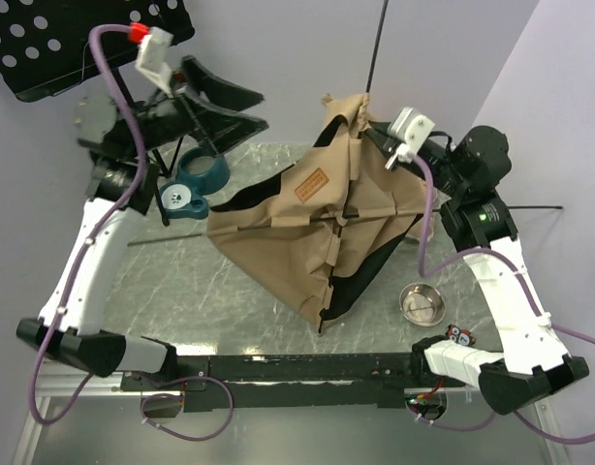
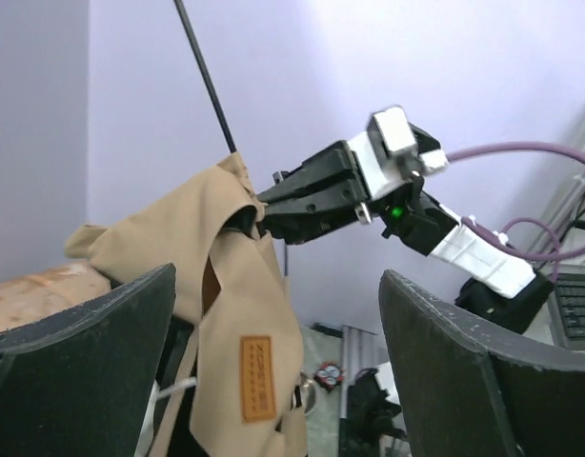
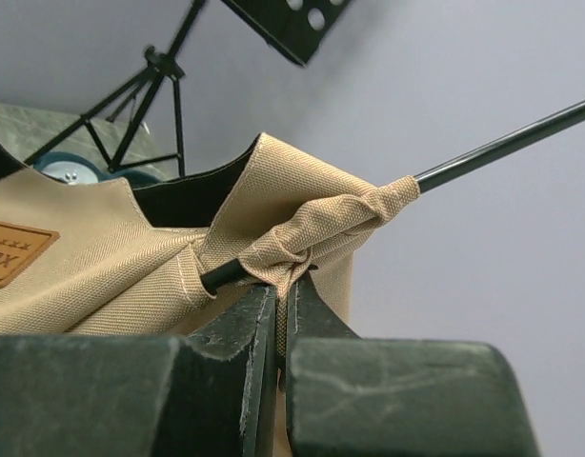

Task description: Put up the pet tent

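Note:
The tan fabric pet tent (image 1: 317, 228) lies half-collapsed in the middle of the table, with its brown label patch (image 1: 312, 186) facing up and black base panels showing at its edges. A thin black pole (image 1: 377, 44) sticks up out of its bunched top corner. My right gripper (image 1: 372, 133) is shut on the tent fabric at that corner; in the right wrist view (image 3: 283, 297) the cloth is pinched between the fingers just under the pole (image 3: 502, 148). My left gripper (image 1: 241, 108) is open and empty, raised left of the tent. In the left wrist view (image 2: 278, 352) it faces the tent (image 2: 245, 286).
A blue double pet bowl (image 1: 191, 184) sits at the far left, under my left gripper. A small metal bowl (image 1: 422, 303) stands at the near right. A black perforated stand (image 1: 75, 44) rises at the back left. A thin pole (image 1: 167, 237) runs through the tent and sticks out left and right of it.

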Available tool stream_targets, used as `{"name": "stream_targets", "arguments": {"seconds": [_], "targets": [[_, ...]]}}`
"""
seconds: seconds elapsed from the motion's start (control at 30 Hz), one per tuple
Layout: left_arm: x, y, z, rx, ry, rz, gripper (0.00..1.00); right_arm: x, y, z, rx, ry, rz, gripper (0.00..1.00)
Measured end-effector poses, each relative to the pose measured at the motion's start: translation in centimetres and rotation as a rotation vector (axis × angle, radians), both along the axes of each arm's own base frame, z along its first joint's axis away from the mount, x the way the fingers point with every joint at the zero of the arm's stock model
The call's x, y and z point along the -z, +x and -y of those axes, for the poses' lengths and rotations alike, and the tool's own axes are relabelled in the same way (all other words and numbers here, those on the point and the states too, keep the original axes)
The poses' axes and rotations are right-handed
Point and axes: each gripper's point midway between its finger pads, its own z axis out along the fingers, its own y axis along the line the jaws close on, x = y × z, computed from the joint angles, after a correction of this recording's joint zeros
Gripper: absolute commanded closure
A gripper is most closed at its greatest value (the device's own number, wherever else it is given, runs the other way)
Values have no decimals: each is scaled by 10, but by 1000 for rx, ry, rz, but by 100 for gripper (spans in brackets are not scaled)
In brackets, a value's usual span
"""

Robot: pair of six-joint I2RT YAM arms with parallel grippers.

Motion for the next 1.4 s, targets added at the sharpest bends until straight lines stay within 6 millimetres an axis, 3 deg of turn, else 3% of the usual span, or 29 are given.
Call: {"name": "stream_targets", "arguments": {"seconds": [0.27,0.43,0.57,0.7,0.77,0.93,0.97,1.0,1.07,1.13,1.2,1.27,1.4], "targets": [[26,5,55,130,36,-102,12,-12,-40,-26,-97,-44,127,100],[32,-5,73,175,59,-99,11,-15,-54,-39,-146,-49,157,100],[35,-8,81,185,68,-93,25,-15,-61,-47,-172,-49,164,100],[34,-3,86,177,69,-90,30,-17,-68,-53,-190,-52,180,100],[35,-1,88,177,73,-92,43,-17,-71,-55,-191,-54,187,100],[36,0,90,190,78,-96,97,-14,-75,-57,-185,-63,204,100],[37,-2,91,198,81,-91,99,-14,-75,-57,-181,-64,206,100],[37,-4,91,207,82,-88,99,-14,-75,-57,-179,-66,208,97],[35,-7,91,224,80,-71,99,-13,-75,-57,-176,-68,211,80],[33,-9,91,234,77,-57,99,-13,-76,-56,-175,-68,213,53],[29,-9,89,232,67,-36,99,-11,-78,-54,-174,-73,207,34],[21,-9,86,234,54,-5,99,-4,-81,-53,-179,-77,188,22],[-2,-11,79,255,18,55,99,5,-88,-49,-178,-89,148,12]]}}
